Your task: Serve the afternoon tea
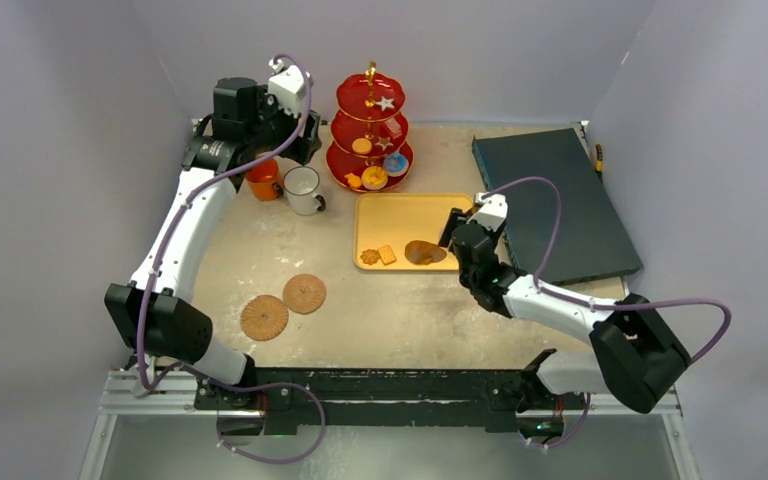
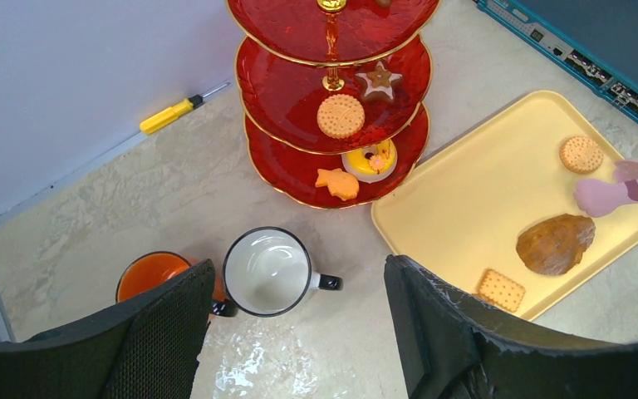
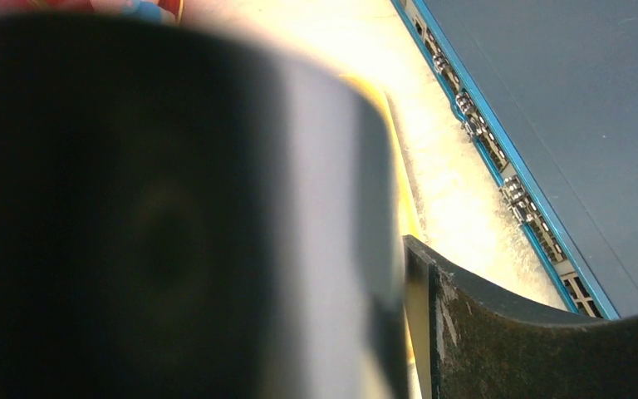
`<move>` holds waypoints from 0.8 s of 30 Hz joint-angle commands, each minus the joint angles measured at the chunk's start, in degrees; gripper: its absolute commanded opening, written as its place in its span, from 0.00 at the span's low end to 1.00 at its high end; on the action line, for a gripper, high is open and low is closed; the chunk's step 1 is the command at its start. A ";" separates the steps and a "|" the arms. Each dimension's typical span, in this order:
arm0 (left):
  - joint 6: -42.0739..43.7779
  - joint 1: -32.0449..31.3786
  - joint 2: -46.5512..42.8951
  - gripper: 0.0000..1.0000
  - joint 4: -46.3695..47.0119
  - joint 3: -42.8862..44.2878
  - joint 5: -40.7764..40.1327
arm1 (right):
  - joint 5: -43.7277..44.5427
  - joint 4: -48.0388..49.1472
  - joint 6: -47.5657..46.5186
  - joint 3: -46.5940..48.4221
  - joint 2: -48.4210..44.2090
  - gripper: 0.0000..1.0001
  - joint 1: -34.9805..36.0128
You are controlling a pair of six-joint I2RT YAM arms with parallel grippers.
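The red three-tier stand (image 1: 340, 165) with its gold handle holds several pastries at the back; it also shows in the left wrist view (image 2: 282, 91). The orange mug (image 1: 263, 180) and white mug (image 1: 302, 189) stand left of it. My left gripper (image 1: 290, 140) hangs open and empty high above the white mug (image 2: 267, 272), with the orange mug (image 2: 145, 274) partly behind its left finger. My right gripper (image 1: 455, 228) is over the right end of the yellow tray, part open around tongs whose pink tips (image 2: 611, 195) lie beside a round biscuit (image 2: 581, 154). The tongs blur most of the right wrist view.
The flat yellow tray (image 1: 405, 215) holds a brown pastry (image 1: 423, 252), a square cracker (image 1: 387, 254) and a flower biscuit (image 1: 369, 256). A dark box (image 1: 555, 205) lies at the right. Two woven coasters (image 1: 264, 317) lie front left. A yellow screwdriver (image 2: 170, 115) lies by the back wall.
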 commanded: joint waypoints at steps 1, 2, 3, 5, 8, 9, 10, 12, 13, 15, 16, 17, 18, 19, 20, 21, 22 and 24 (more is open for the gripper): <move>-0.56 0.44 -0.72 0.74 2.05 -0.23 0.93 | 3.13 0.91 1.62 0.20 1.08 0.69 -0.90; -0.57 0.47 -0.61 0.74 2.08 -0.14 1.00 | 3.47 1.49 1.58 0.39 1.82 0.69 -1.27; -0.59 0.45 -0.51 0.74 2.08 -0.07 1.08 | 3.67 2.52 1.27 0.51 2.55 0.69 -1.68; -0.76 0.48 -0.45 0.74 2.08 0.11 1.19 | 3.64 4.82 0.42 0.67 3.99 0.69 -2.58; -0.73 0.48 -0.24 0.73 1.93 0.51 1.28 | 3.53 7.15 -0.83 1.88 6.40 0.69 -3.51; -0.70 0.43 -0.16 0.73 1.84 0.61 1.29 | 3.53 7.85 -1.25 2.28 7.18 0.69 -3.76; -0.69 0.47 -0.10 0.73 1.75 0.78 1.29 | 3.53 8.52 -1.50 2.63 7.92 0.69 -3.91; -0.60 0.47 0.02 0.73 1.57 0.98 1.29 | 3.60 10.16 -2.30 3.13 9.04 0.69 -4.18; -0.60 0.47 0.09 0.73 1.56 1.05 1.29 | 3.58 10.92 -2.69 3.37 9.59 0.69 -4.34; -0.60 0.48 0.33 0.73 1.47 1.17 1.33 | 3.28 12.33 -3.39 3.75 10.39 0.69 -4.67; -0.64 0.43 0.42 0.73 1.40 1.26 1.37 | 3.01 13.05 -3.81 3.99 10.82 0.69 -4.86; -0.60 0.47 0.53 0.73 1.40 1.40 1.37 | 2.81 13.43 -4.07 4.23 11.38 0.68 -4.95; -0.62 0.49 0.68 0.73 1.38 1.51 1.38 | 2.64 13.82 -4.41 4.67 11.92 0.68 -5.06; -0.60 0.48 0.77 0.73 1.38 1.60 1.37 | 2.43 14.27 -4.60 4.82 12.40 0.67 -5.07; -0.61 0.48 0.88 0.73 1.38 1.75 1.37 | 2.25 14.74 -4.74 4.98 12.95 0.67 -5.10; -0.60 0.47 0.97 0.73 1.38 1.84 1.37 | 1.91 15.02 -4.79 5.09 13.46 0.66 -5.16; -0.60 0.43 1.06 0.73 1.38 1.95 1.38 | 1.61 15.18 -4.70 5.19 13.95 0.65 -5.17; -0.56 0.47 1.13 0.72 1.27 2.15 1.24 | 1.02 15.39 -4.37 5.42 14.61 0.62 -5.21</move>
